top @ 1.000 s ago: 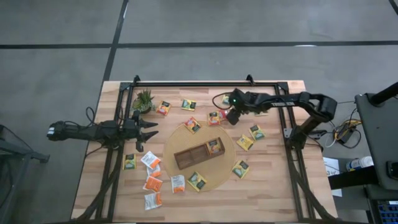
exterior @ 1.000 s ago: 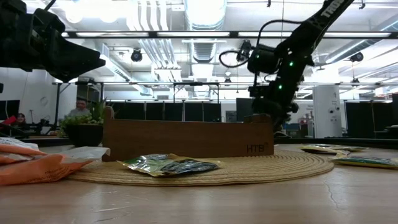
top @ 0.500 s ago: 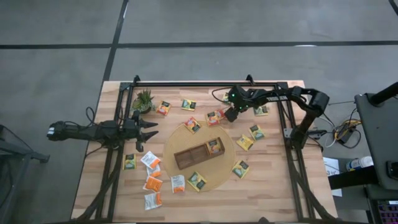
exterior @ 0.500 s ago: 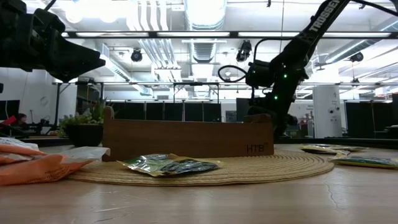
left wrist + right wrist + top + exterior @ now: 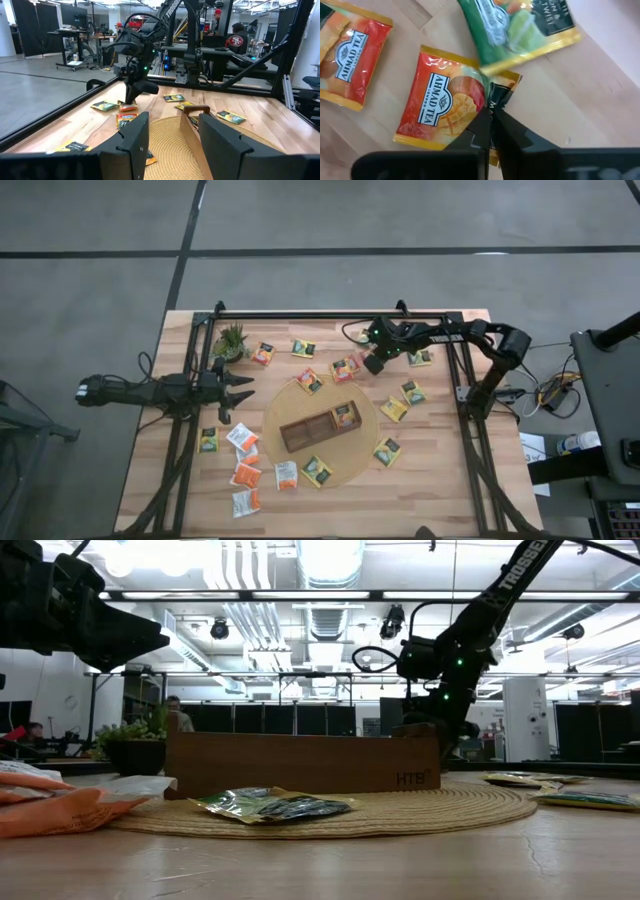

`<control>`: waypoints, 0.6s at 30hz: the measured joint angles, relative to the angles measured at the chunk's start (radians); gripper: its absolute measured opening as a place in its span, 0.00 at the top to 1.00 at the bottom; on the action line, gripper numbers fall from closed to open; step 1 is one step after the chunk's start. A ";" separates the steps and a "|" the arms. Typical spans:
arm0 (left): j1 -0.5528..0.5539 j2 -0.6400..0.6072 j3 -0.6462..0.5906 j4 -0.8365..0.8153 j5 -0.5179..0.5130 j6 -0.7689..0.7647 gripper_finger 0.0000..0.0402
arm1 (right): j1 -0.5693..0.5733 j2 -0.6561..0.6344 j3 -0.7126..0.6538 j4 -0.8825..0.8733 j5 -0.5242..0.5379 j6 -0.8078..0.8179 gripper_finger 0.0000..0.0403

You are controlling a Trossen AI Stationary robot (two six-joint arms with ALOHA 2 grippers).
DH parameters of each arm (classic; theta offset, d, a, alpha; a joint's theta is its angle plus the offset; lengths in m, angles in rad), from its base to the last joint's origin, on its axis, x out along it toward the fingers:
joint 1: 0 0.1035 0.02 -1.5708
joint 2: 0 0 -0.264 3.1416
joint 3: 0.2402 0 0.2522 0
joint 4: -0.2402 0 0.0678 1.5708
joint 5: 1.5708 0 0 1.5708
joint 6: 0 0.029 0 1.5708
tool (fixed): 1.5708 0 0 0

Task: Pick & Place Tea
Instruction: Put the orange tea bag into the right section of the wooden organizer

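Pinching shut, my right tool (image 5: 491, 131) is down on the tabletop (image 5: 440, 470) at the far side, fingertips (image 5: 482, 122) meeting on the edge of a red-orange mango sachet (image 5: 445, 107). Can't tell if the sachet is actually caught btwn them or just touched. From above, same tool (image 5: 372, 364) sits right at that sachet (image 5: 345, 368).

Just beyond my right tool's tips lies a green sachet (image 5: 520, 27), overlapping the mango one's corner. Off to one side of the tips, w/ a bit of bare wood btwn, lies another orange sachet (image 5: 350, 52).

My left tool (image 5: 238, 388) hangs over the tabletop's other side, jaws partly open, holding nothing. Near it: potted plant (image 5: 232, 340) farther back, and a cluster of orange and white sachets (image 5: 245, 470) on the near side.

Btwn my two tools: round woven mat (image 5: 365, 442) w/ wooden divided tray (image 5: 305, 432) on it. One yellow-green sachet (image 5: 344, 415) sits in the tray's compartment nearest my right tool. More sachets lie scattered around the mat's rim and beyond.

Low view: tray (image 5: 300, 762) on mat, a dark green sachet (image 5: 275, 805) in front of it.
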 joint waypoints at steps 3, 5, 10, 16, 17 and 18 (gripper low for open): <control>0.000 0.000 0.000 0.000 0.000 0.000 0.59 | 0.000 -0.013 -0.001 -0.017 0.002 -0.017 0.97; 0.000 0.000 0.000 0.000 0.000 0.000 0.59 | 0.000 -0.029 -0.001 -0.047 0.003 -0.034 0.98; 0.000 0.000 0.000 0.000 0.000 0.000 0.59 | 0.033 -0.098 0.000 -0.108 0.060 -0.062 0.98; 0.000 0.000 0.000 0.000 0.000 0.000 0.59 | 0.124 -0.175 -0.003 -0.134 0.142 -0.137 0.98; 0.000 0.000 0.000 0.000 0.000 0.000 0.59 | 0.142 -0.186 -0.003 -0.134 0.157 -0.150 0.98; 0.000 0.000 0.000 0.000 0.000 0.000 0.59 | 0.159 -0.197 -0.003 -0.134 0.172 -0.166 0.98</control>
